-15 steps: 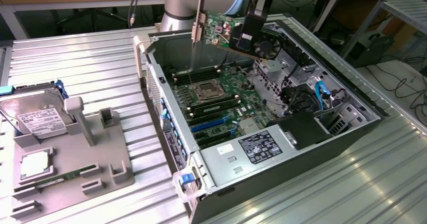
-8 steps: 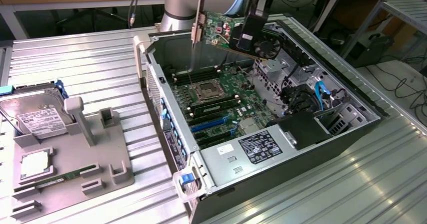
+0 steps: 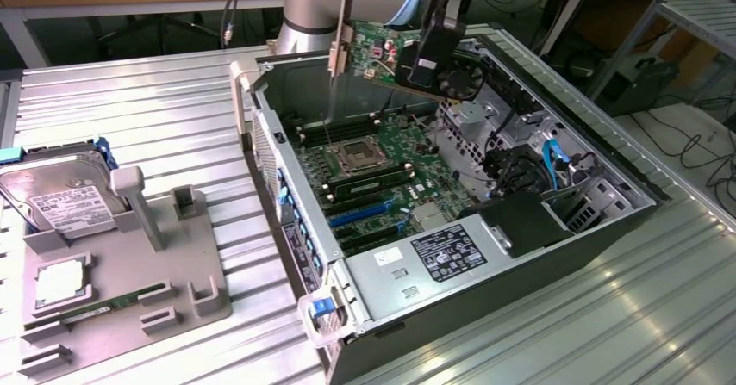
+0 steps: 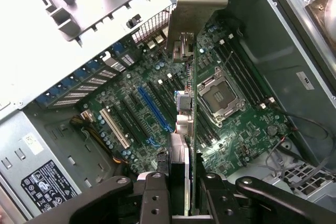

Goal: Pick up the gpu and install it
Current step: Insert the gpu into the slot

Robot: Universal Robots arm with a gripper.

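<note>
The gpu (image 3: 385,53) hangs tilted in the air above the open computer case (image 3: 288,187), its silver bracket (image 3: 337,53) toward the exterior view's left and its black fan (image 3: 460,79) toward the right. My gripper (image 3: 423,65) is shut on the card's upper edge. In the wrist view the gpu (image 4: 193,103) runs edge-on from my gripper (image 4: 181,195) out to its bracket (image 4: 197,3). It hangs well above the motherboard (image 4: 131,108), over the area between the blue slot (image 4: 155,109) and the processor socket (image 4: 220,95).
Beside the case, at the exterior view's left, a grey fixture tray (image 3: 150,273) holds a hard drive (image 3: 58,195), a processor (image 3: 58,282) and a memory stick (image 3: 98,309). Inside the case sit a power supply (image 3: 449,256), blue cables (image 3: 552,165) and memory modules (image 3: 368,183).
</note>
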